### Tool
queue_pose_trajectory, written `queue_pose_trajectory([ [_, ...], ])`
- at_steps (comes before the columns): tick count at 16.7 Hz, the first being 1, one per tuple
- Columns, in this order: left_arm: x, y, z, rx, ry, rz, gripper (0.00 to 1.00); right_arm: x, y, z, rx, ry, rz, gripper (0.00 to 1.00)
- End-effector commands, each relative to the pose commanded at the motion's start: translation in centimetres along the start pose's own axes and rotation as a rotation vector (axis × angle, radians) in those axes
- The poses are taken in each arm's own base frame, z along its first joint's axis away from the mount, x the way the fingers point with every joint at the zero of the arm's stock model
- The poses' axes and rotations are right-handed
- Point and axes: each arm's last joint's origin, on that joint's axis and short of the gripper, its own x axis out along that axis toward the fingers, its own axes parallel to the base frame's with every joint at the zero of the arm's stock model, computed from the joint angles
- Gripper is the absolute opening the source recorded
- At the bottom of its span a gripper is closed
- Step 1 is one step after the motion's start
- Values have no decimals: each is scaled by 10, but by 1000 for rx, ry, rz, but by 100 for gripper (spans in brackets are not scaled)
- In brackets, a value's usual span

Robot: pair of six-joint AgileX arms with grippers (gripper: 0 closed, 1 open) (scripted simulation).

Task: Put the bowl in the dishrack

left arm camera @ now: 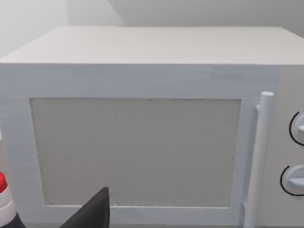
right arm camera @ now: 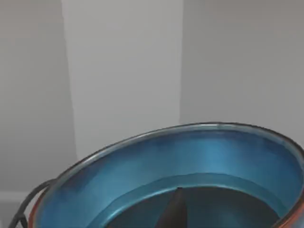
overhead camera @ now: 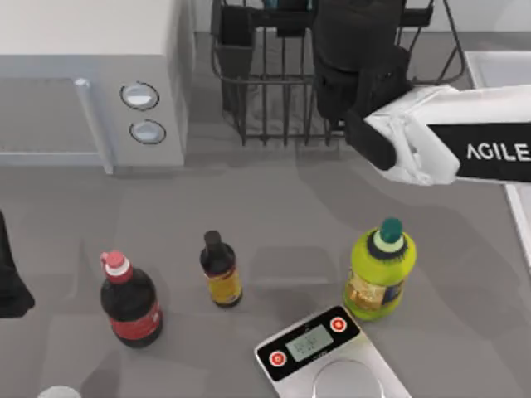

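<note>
The bowl (right arm camera: 190, 180) is blue inside with an orange rim and sits tilted close to the right wrist camera. A dark fingertip (right arm camera: 173, 213) of my right gripper reaches inside it, so the gripper looks shut on the bowl's rim. In the top view my right gripper (overhead camera: 355, 58) hangs over the right part of the black wire dishrack (overhead camera: 265, 91) at the back of the table, its dark wrist hiding the bowl. A black wire (right arm camera: 28, 204) of the rack shows beside the bowl. My left gripper (overhead camera: 8, 278) is parked at the table's left edge.
A white microwave (overhead camera: 91, 75) stands left of the rack. In front are a red-capped cola bottle (overhead camera: 130, 303), a small dark bottle (overhead camera: 221, 269), a yellow-green bottle (overhead camera: 380, 269) and a kitchen scale (overhead camera: 319, 348). A dark utensil cup (overhead camera: 235, 37) fills the rack's left corner.
</note>
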Motion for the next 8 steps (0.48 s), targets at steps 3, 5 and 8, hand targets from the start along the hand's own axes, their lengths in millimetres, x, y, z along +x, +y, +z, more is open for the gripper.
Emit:
queue_pose_trajectory([
  [3, 0, 0, 0, 0, 0, 0, 100, 0, 0, 0, 0, 0, 0, 100],
  [5, 0, 0, 0, 0, 0, 0, 100, 0, 0, 0, 0, 0, 0, 100],
  [8, 0, 0, 0, 0, 0, 0, 100, 0, 0, 0, 0, 0, 0, 100],
])
